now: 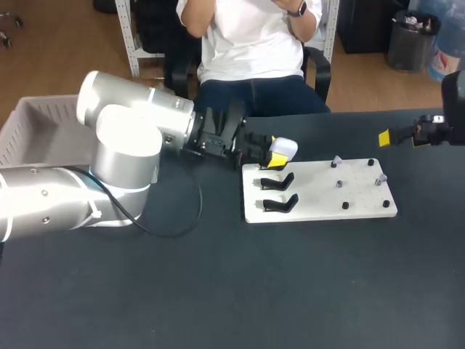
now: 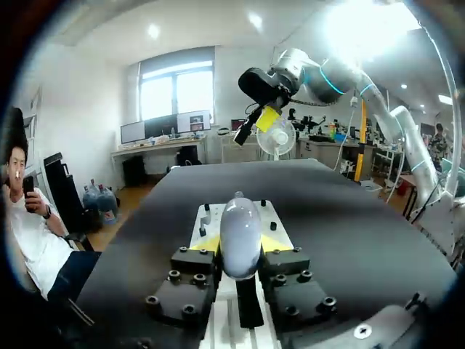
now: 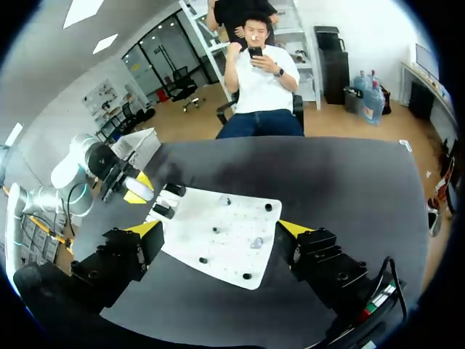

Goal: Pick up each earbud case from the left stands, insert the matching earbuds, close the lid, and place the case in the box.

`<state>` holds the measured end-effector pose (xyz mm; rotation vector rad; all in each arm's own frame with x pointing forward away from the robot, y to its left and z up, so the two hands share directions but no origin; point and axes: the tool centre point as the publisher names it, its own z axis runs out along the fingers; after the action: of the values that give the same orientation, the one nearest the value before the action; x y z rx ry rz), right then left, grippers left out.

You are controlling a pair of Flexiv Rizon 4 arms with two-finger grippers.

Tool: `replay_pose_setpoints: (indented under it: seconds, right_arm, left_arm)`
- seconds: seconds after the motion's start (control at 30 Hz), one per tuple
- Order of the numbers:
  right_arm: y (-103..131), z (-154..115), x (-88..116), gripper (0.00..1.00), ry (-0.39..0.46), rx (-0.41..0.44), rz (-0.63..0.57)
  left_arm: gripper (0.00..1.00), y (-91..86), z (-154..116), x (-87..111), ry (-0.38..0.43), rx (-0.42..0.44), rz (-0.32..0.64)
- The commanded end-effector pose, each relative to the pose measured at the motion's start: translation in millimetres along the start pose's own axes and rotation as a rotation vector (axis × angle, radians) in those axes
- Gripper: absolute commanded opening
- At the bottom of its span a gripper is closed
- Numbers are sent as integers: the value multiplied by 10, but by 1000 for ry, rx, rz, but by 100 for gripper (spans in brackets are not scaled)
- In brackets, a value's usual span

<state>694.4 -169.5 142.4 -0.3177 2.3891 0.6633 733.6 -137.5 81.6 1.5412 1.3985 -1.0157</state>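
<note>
My left gripper (image 1: 270, 155) is shut on a white earbud case (image 1: 284, 147), holding it just above the far left corner of the white board (image 1: 320, 200). In the left wrist view the rounded case (image 2: 240, 234) sits between the yellow-tipped fingers (image 2: 206, 244), lid closed. Two black stands (image 1: 278, 192) on the board's left side are bare. Small earbuds (image 1: 339, 183) sit on pegs in the board's right half. My right gripper (image 1: 403, 137) hovers open, high beyond the board's far right corner; in its own view the right gripper (image 3: 218, 229) looks down on the board (image 3: 231, 256).
A grey box (image 1: 40, 123) stands at the table's far left, behind my left arm. Black pegs (image 1: 345, 205) stick up from the board's right half. Dark tabletop (image 1: 290, 291) stretches in front of the board.
</note>
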Motion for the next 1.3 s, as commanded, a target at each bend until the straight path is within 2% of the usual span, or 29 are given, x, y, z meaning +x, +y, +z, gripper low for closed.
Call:
replay_pose_setpoints:
  seconds: [0.03, 0.23, 0.67, 0.9, 1.3]
  right_arm:
    - [100, 131, 13, 100, 22, -16, -16]
    - [325, 353, 86, 100, 88, -73, -44]
    - [504, 610, 120, 100, 138, -147, -66]
    - [591, 697, 65, 100, 148, -166, -83]
    - [611, 730, 24, 100, 153, -176, -96]
  left_arm:
    - [0, -40, 48, -130, -23, -23, 17]
    - [0, -32, 170, -330, -34, -43, 53]
    - [0, -85, 346, -557, -48, -47, 108]
    - [0, -135, 431, -548, -38, -27, 115]
    - [0, -153, 482, -493, -31, -14, 102]
